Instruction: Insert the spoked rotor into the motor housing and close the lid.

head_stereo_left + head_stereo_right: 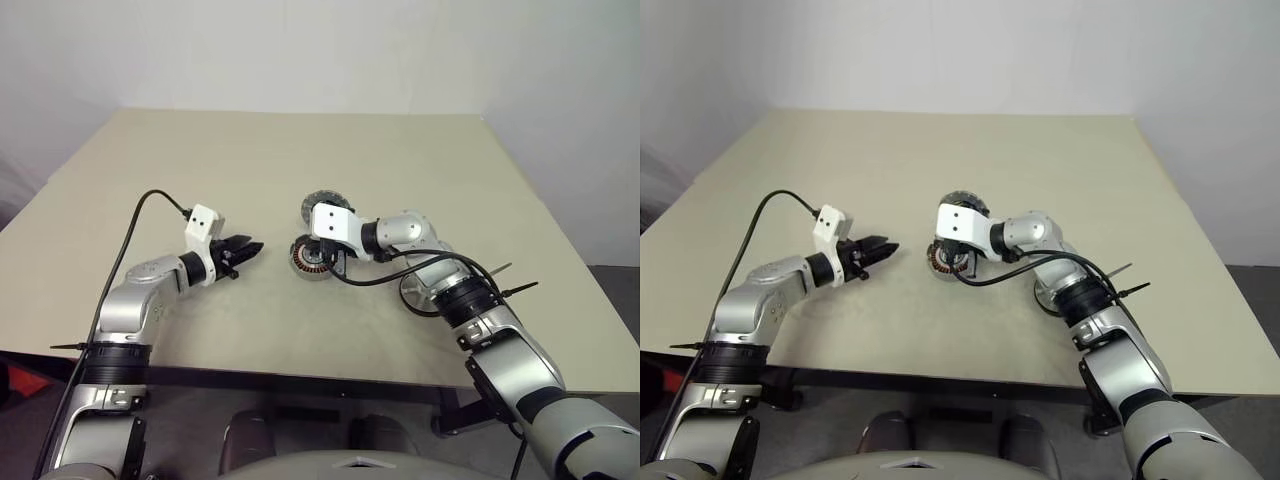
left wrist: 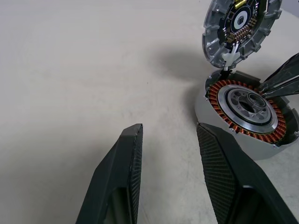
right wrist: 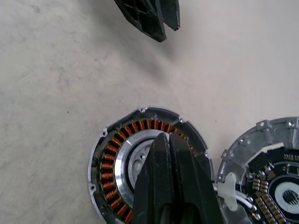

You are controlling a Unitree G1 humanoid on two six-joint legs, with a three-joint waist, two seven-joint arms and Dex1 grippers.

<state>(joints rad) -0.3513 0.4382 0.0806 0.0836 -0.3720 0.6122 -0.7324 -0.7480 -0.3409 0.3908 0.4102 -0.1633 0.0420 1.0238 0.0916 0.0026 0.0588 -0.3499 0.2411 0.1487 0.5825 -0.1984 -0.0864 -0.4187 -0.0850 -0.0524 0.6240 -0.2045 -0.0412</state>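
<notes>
We judge the task about half done. The motor housing (image 3: 149, 168) sits on the bench (image 1: 300, 170) with a silver hub inside its copper windings, seemingly the spoked rotor, though we cannot be sure. The lid (image 2: 240, 28) stands open just behind the housing. Our right claw (image 3: 169, 144), pressed shut and empty, hovers over the housing's centre; our left claw (image 2: 170, 154) waits beside the housing, half open, empty.
</notes>
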